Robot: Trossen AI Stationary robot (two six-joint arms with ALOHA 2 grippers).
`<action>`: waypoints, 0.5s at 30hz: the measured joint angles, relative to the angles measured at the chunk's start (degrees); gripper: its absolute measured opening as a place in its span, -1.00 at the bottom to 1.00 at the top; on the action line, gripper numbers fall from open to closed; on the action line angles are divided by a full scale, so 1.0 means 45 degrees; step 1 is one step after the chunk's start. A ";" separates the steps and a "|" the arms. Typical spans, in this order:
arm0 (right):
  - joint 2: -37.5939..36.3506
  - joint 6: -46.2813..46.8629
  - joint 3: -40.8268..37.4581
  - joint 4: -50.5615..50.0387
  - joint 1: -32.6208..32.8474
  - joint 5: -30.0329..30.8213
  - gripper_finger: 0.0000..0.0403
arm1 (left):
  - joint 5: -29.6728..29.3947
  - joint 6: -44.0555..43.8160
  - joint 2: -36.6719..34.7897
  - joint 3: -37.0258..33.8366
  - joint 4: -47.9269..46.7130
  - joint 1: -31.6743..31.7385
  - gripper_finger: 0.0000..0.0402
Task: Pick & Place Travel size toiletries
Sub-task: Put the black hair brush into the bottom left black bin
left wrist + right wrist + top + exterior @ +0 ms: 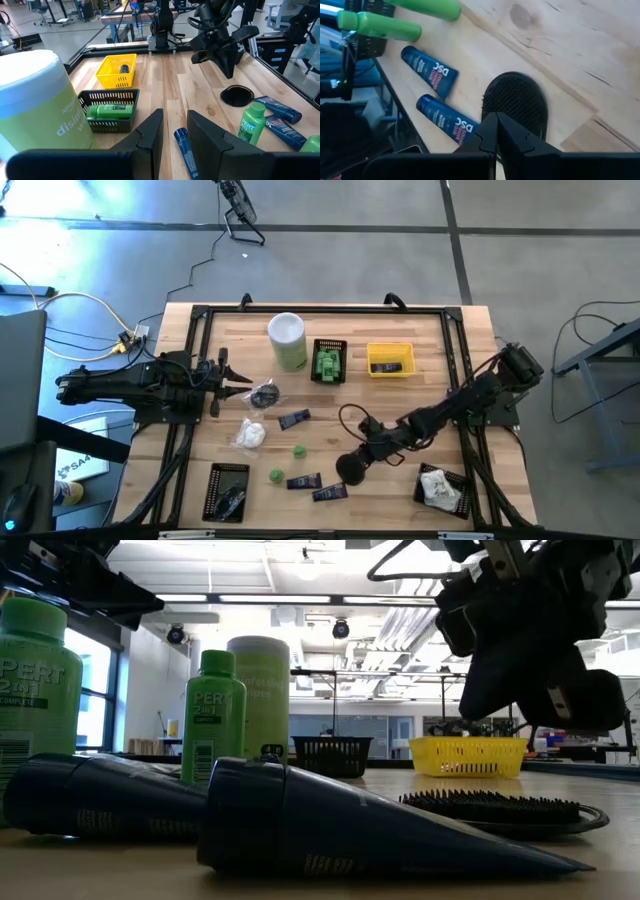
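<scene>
The travel size toiletries lie spread over the wooden table: navy tubes (pixel 294 419) (pixel 317 486), little green bottles (pixel 299 450) (pixel 276 475), a white soft packet (pixel 250 433) and a dark round piece (pixel 264 395). A dark round brush (pixel 350 469) lies flat near the front. My right gripper (pixel 496 121) is shut and hangs just above that brush (pixel 517 100), slanting down, with a gap between them in the low view. My left gripper (pixel 175 132) waits at the table's left edge, pointing level, open with nothing between its fingers.
A tall white-and-green canister (pixel 287 340) stands at the back. Beside it are a black basket (pixel 329 361) with green bottles and a yellow basket (pixel 390 359) holding a dark item. Two black baskets sit at the front left (pixel 228 490) and front right (pixel 440 485).
</scene>
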 joint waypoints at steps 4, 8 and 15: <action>0.0000 0.0209 0.0000 0.0049 0.0242 0.0400 -0.99 | 0.0056 -0.0302 0.0000 0.0000 0.0001 0.0000 -0.58; 0.0000 0.0369 0.0000 0.0042 0.0531 0.0468 -0.99 | 0.0063 -0.1253 0.0000 0.0000 0.0001 0.0001 -0.58; 0.0000 -0.0566 0.0000 -0.0279 0.0872 0.1958 -0.99 | 0.0199 -0.2102 0.0009 0.0000 0.0269 0.0000 -0.58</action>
